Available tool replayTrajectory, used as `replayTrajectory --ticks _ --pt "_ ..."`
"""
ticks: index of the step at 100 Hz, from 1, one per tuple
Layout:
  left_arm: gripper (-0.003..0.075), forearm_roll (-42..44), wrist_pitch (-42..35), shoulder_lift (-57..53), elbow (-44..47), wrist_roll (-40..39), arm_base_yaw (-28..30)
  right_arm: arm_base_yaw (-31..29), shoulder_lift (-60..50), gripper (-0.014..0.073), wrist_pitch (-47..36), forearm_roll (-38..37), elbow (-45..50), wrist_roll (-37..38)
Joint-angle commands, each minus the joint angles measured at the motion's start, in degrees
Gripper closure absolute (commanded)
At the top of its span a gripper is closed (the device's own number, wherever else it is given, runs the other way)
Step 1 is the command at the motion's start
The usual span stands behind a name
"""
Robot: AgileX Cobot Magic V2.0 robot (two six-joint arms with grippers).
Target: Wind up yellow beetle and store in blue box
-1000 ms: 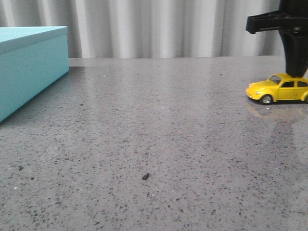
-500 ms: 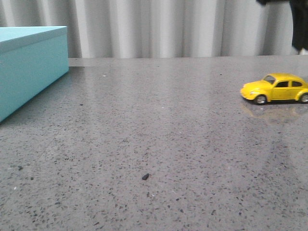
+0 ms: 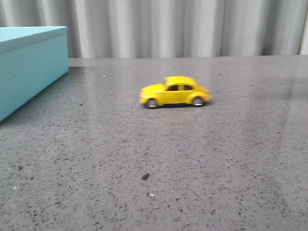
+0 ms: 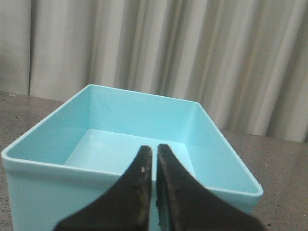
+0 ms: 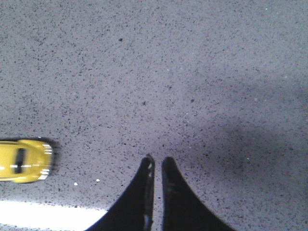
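Front view: yellow beetle (image 3: 175, 91), blurred, stood on the grey table (image 3: 192, 159) near its middle, well apart from the blue box (image 3: 29, 67) at far left; neither arm showed.

Left wrist view: left gripper (image 4: 154, 163) clenched, empty, above the box's open, bare interior.

Right wrist view: right gripper (image 5: 156, 166) clenched, empty, over the table; beetle apart from it at the frame's edge.

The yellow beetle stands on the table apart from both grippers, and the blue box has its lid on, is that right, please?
Not quite: the blue box is open, with no lid on it. The left wrist view looks straight into its empty interior. The yellow beetle does stand on the table, apart from both grippers, as the front view shows.
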Motion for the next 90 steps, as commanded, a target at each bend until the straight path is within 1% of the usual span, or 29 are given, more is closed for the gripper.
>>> replayTrajectory --ticks 1,17,45,69,81,90 --pt "0.0741 -0.4 -4.6 1.2 -1.7 -0.4 0.1 -0.3 -2.2 0.0635 -3.0 0.5 -1.4 -0.2" --pt "0.0741 -4.4 -5.4 1.2 -1.7 -0.4 0.1 0.2 -2.2 0.0635 -4.0 1.1 -1.4 -0.2" --pt "0.0741 -4.4 -5.5 1.2 -1.7 -0.4 0.1 2.9 -2.3 0.0635 -5.5 1.1 -1.4 -0.3" --pt "0.0741 -4.4 -1.2 1.8 -5.2 -0.4 0.1 3.8 -5.2 0.0635 -10.8 1.1 -1.4 -0.3" --pt "0.0741 -4.3 -0.1 4.3 -8.0 -0.4 0.1 3.8 -7.9 0.0635 -12.9 0.3 -1.1 -0.3" --pt "0.0741 -4.3 2.3 6.9 -10.9 -0.4 0.1 3.8 -10.5 0.0635 -15.1 0.3 0.2 -0.3"
